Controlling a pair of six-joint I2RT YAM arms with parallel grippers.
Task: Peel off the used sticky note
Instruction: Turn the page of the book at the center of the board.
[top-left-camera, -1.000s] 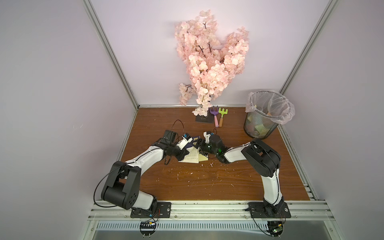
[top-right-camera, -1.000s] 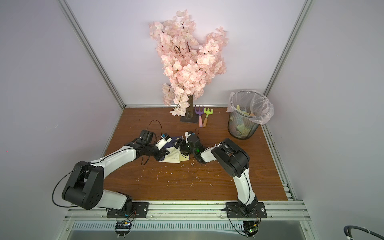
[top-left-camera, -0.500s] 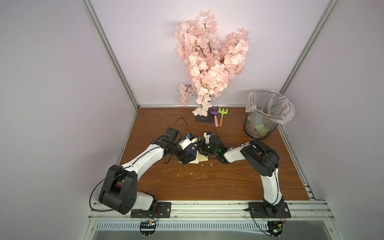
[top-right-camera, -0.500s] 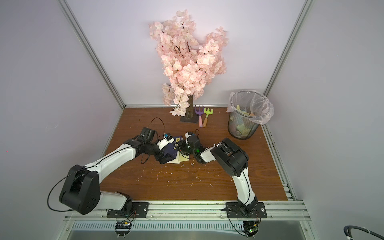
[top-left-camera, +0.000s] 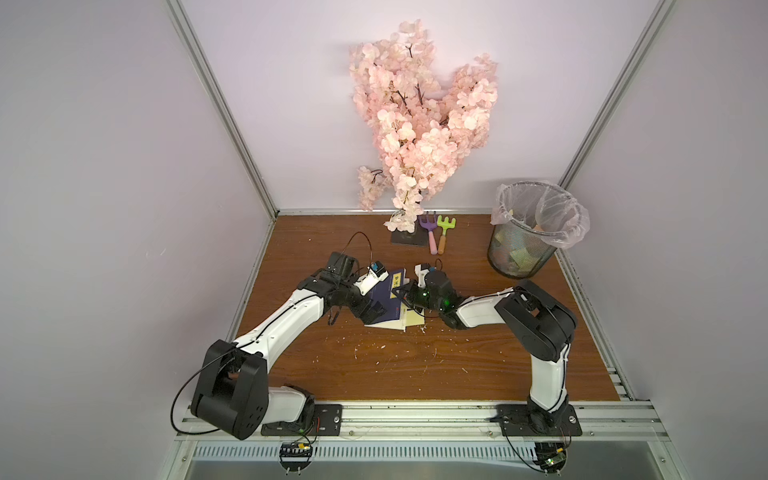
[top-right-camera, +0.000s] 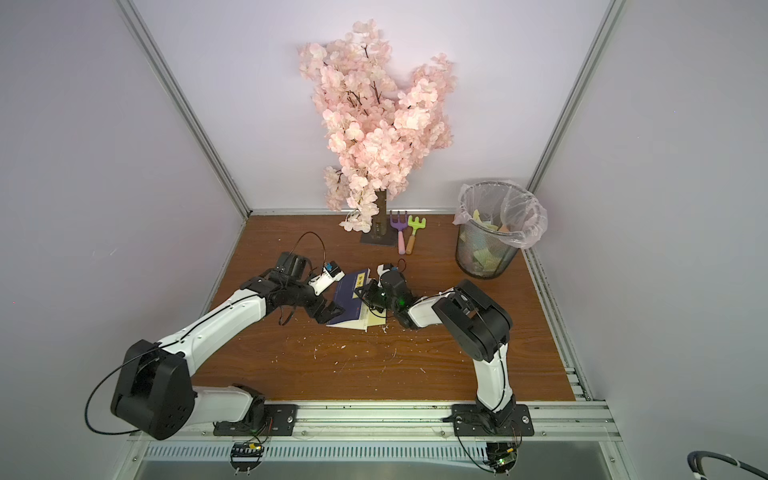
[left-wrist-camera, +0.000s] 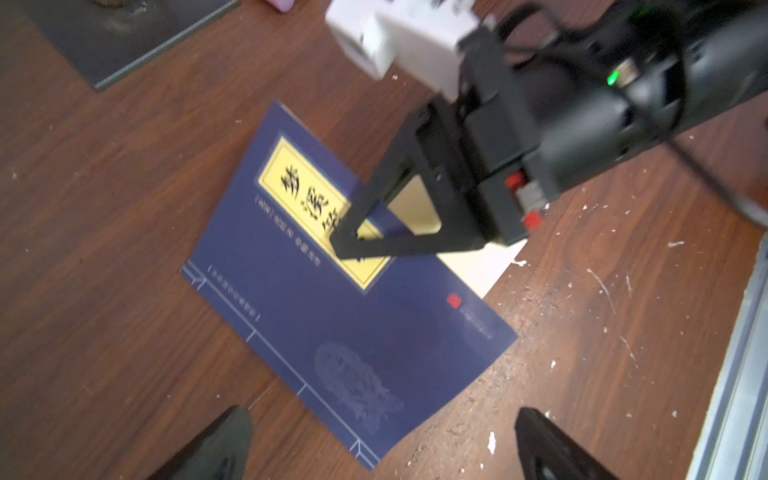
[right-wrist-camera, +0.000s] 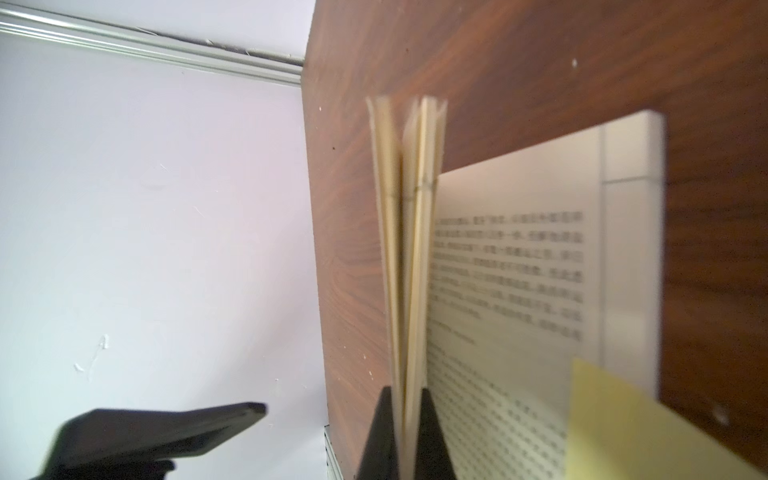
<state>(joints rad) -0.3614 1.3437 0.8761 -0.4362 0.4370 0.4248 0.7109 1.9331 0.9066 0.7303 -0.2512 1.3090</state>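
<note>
1. While the right gripper (top-left-camera: 397, 293) is pinching a sheaf of pages (right-wrist-camera: 409, 249) of the book (top-left-camera: 384, 299), the left gripper (top-left-camera: 373, 316) is hovering at the book's lower left edge in the top views, jaws spread wide, gripping nothing.
2. Right wrist view: both black fingers (right-wrist-camera: 380, 432) are pressing tight on the sheaf, seen edge-on. The sheaf is fanning slightly at its far end and is standing up off the printed page (right-wrist-camera: 511, 270).
3. Sticky note (right-wrist-camera: 640, 428): pale yellow, is lying over that printed page beside the clamped sheaf, with the page flat on the table (top-left-camera: 415, 365). Blurred and close to the lens, so cannot tell how much is stuck down. Neither gripper is touching it.
4. In both top views the book is sitting at frame centre between the two wrists, blue cover (top-right-camera: 347, 301) facing up. A pale yellow patch (top-left-camera: 413, 322) is peeking out at the cover's lower right edge; note or page, cannot tell.
5. Left wrist view: the right gripper's fingertip (left-wrist-camera: 345, 245) is hanging over the yellow title label (left-wrist-camera: 307, 195) on the cover. Left fingers (left-wrist-camera: 232, 440) are standing well apart with the book's near corner between them, height above it unclear.
6. Wire bin (top-left-camera: 525, 245) with plastic liner is standing at right of frame, blossom tree (top-left-camera: 419, 116) at upper centre, and purple rake (top-left-camera: 430, 232) and green rake (top-left-camera: 444, 230) are lying side by side just right of its base. White crumbs are dotting the table.
</note>
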